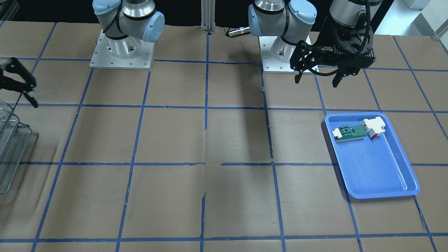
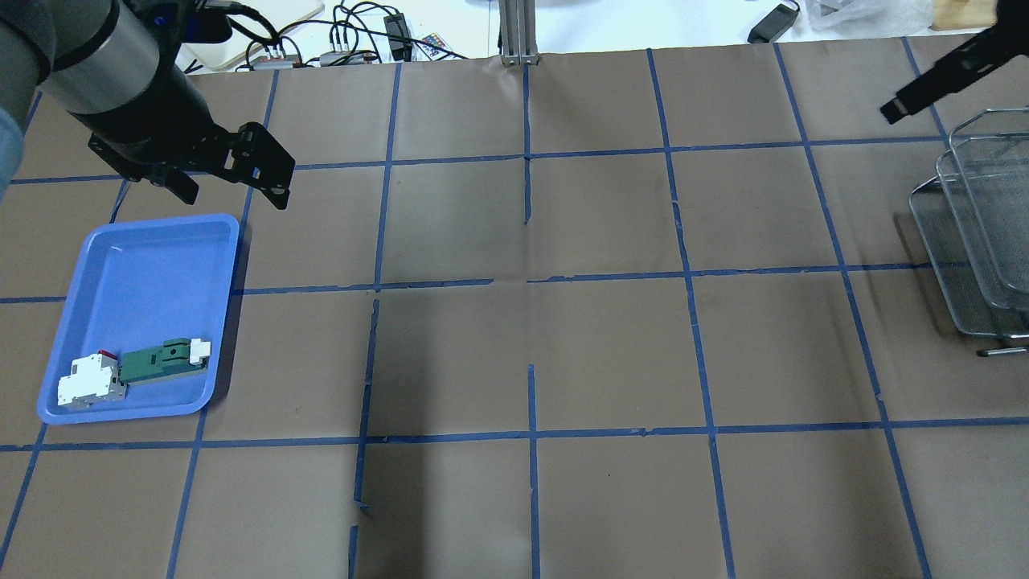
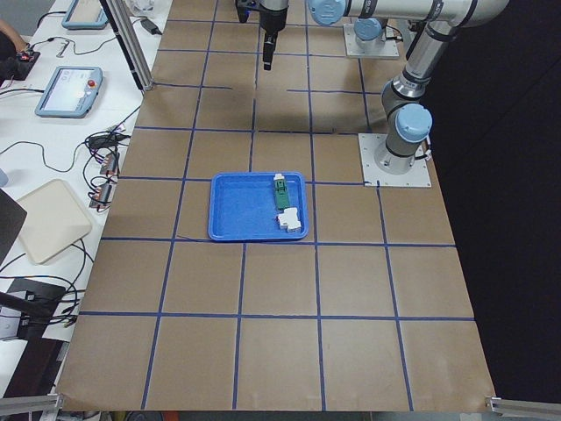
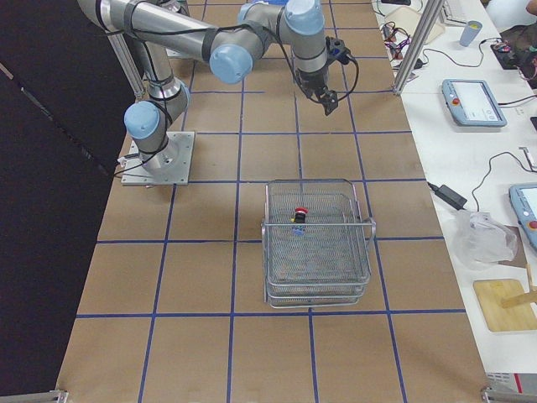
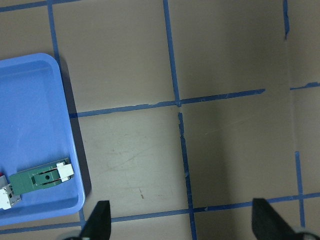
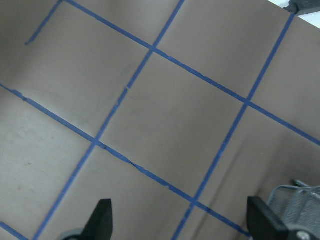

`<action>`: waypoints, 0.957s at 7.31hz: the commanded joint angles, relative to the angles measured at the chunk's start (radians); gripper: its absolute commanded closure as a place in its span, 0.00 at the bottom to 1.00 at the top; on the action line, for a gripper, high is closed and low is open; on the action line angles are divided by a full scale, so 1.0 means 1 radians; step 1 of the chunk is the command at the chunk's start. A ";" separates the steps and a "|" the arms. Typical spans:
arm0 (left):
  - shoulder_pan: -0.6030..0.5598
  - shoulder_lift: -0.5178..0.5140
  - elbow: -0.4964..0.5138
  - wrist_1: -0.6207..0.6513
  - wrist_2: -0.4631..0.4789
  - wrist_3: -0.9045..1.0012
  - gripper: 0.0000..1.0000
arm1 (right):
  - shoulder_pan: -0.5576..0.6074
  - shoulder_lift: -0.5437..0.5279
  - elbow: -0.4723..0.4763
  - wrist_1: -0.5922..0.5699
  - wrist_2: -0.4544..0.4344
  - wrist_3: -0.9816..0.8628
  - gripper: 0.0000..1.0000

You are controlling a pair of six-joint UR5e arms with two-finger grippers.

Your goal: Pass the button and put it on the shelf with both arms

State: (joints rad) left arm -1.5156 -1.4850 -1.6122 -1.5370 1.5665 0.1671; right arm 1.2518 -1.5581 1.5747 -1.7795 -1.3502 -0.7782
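Across the brown table (image 1: 175, 140), near its right end, the button (image 4: 298, 217) sits upright on the shelf (image 4: 327, 252), likely light, rigid and best pinched across its block body, while the left gripper (image 5: 182, 222) and right gripper (image 6: 180, 225) gape wide and empty.

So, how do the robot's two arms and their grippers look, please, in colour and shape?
Both the left arm and the right arm are silver metal tubes with rounded light-blue joint caps, on square pale base plates. The left gripper and right gripper are black, each with two slim fingers. A black cable runs down the left wrist.
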 commanded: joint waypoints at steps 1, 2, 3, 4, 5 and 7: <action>0.000 0.000 -0.001 -0.002 0.001 0.002 0.00 | 0.254 0.000 -0.010 -0.012 -0.132 0.368 0.02; 0.000 0.002 -0.001 -0.002 0.001 0.002 0.00 | 0.288 -0.005 0.004 0.027 -0.197 0.470 0.02; 0.000 0.002 -0.001 -0.002 0.001 0.003 0.00 | 0.281 -0.016 -0.002 0.113 -0.199 0.520 0.01; 0.000 0.002 -0.001 -0.002 0.001 0.002 0.00 | 0.279 -0.039 -0.011 0.136 -0.216 0.627 0.00; 0.000 0.002 -0.001 -0.002 0.001 0.002 0.00 | 0.279 -0.042 -0.031 0.187 -0.248 0.701 0.00; 0.000 -0.001 -0.001 -0.002 0.001 0.002 0.00 | 0.285 -0.018 -0.132 0.313 -0.227 0.793 0.00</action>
State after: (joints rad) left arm -1.5155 -1.4854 -1.6137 -1.5386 1.5677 0.1688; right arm 1.5323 -1.5902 1.4922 -1.5283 -1.5830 -0.0562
